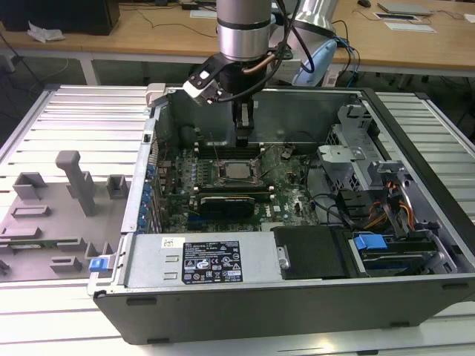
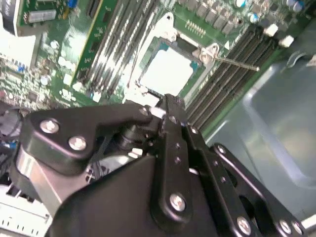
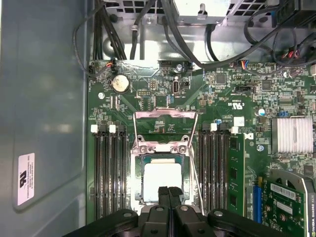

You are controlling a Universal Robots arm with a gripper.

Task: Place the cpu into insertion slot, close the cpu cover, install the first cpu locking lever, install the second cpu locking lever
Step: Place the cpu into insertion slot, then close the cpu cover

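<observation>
**Exterior view.** An open computer case (image 1: 415, 148) lies on a slatted metal table (image 1: 74, 111), with grey fixture blocks (image 1: 74, 182) toward the exterior view's left. My arm comes straight down into the case. My gripper (image 1: 243, 139) hangs close over the motherboard, above the cpu (image 1: 236, 170).

**First wrist view.** The cpu (image 3: 162, 178) lies flat in the insertion slot (image 3: 137, 173), with banks of memory slots (image 3: 111, 168) on either side. The cpu cover (image 3: 165, 114) stands raised off the socket, on the side away from my gripper (image 3: 169, 190). Beyond the cover sit a coin cell (image 3: 120, 84) and black cables (image 3: 143, 29), and a finned heatsink (image 3: 291, 134) lies off to one side. My fingertips are pressed together with nothing between them. They hide the nearest edge of the chip.

**Second wrist view.** My gripper (image 2: 165, 101) and its black linkage block much of the board. The cpu (image 2: 167, 71) shows as a pale, glaring square. A thin locking lever (image 2: 237, 62) juts away from the socket across the memory slots. My tips do not touch the chip.
</observation>
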